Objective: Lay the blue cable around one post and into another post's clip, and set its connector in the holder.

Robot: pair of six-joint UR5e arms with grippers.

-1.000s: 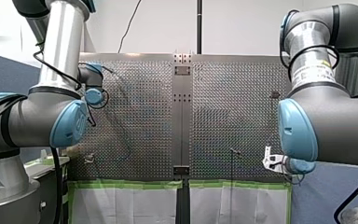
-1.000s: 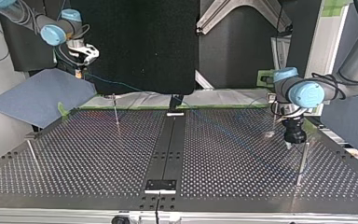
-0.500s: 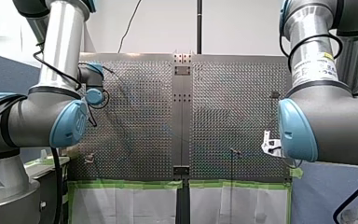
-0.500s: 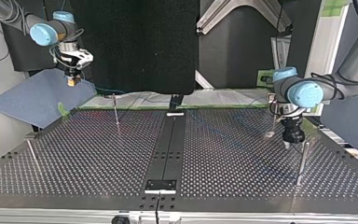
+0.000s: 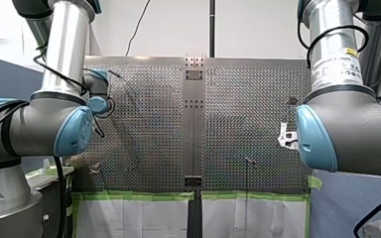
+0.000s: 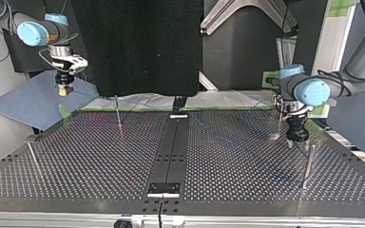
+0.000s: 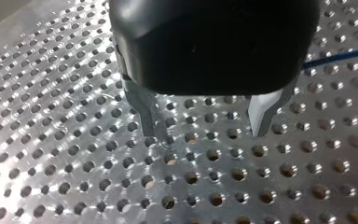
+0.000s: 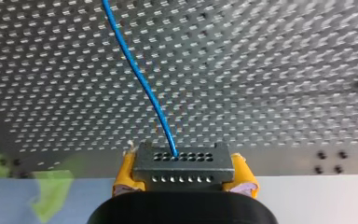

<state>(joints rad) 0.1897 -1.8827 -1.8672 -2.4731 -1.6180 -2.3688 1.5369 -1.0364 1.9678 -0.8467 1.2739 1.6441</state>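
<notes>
In the right wrist view my right gripper (image 8: 185, 174) is shut, its yellow pads (image 8: 126, 173) clamped on a dark grey connector (image 8: 183, 161). The blue cable (image 8: 140, 79) runs from the connector out over the perforated table (image 8: 270, 70). In the top view that gripper (image 6: 64, 89) hangs high beyond the table's far left corner. My left gripper (image 7: 205, 133) is open just above the plate with nothing between its metal fingers (image 7: 147, 116); a stretch of blue cable (image 7: 338, 57) lies beside it. In the top view it (image 6: 297, 141) stands at the right, next to a post (image 6: 308, 164).
Two more thin posts stand at the top view's left, one near the far edge (image 6: 118, 114) and one near the side edge (image 6: 33, 156). A black rail (image 6: 171, 147) runs down the table's middle with a fixture at each end (image 6: 164, 188). A blue-grey sheet (image 6: 28, 102) lies beyond the far left corner.
My right gripper has carried the connector up and further to the top view's left, toward the table's far left corner. My left gripper has shifted only slightly near its post.
</notes>
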